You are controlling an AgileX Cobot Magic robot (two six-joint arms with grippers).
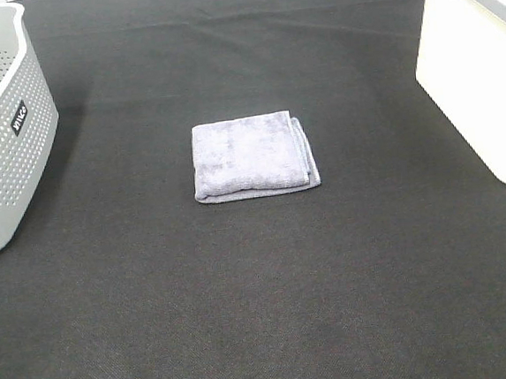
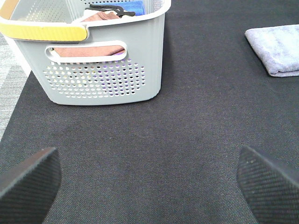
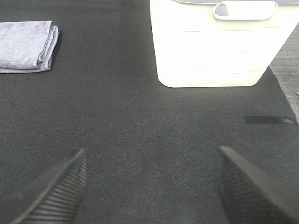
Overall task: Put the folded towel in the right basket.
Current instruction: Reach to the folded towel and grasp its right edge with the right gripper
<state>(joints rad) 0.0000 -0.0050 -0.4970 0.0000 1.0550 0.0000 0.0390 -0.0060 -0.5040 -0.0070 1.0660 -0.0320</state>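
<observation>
**A:** The right gripper [image 3: 154, 189]: how does it stand?

**B:** Jaws spread wide with nothing between them, only the dark mat [image 1: 265, 321] underneath. The left gripper [image 2: 147, 186] is the same, wide open and empty, and it faces the grey basket [image 2: 103, 74], which already holds some cloths.

**A:** And the folded towel [image 1: 252, 156]?

**B:** It lies flat in the middle of the mat, between the two baskets and well apart from both. Neither gripper is near it.

**A:** So which step is this?

**B:** I judge it to be the very start. The reach has not begun and nothing is grasped.

**A:** What does the next move call for?

**B:** Probably the right arm, since the white basket [image 1: 478, 72] is on its side. It should travel over to the towel and come down with the jaws open across the stacked edge. It needs to pinch all the layers, so the fold holds together when lifted.
</observation>
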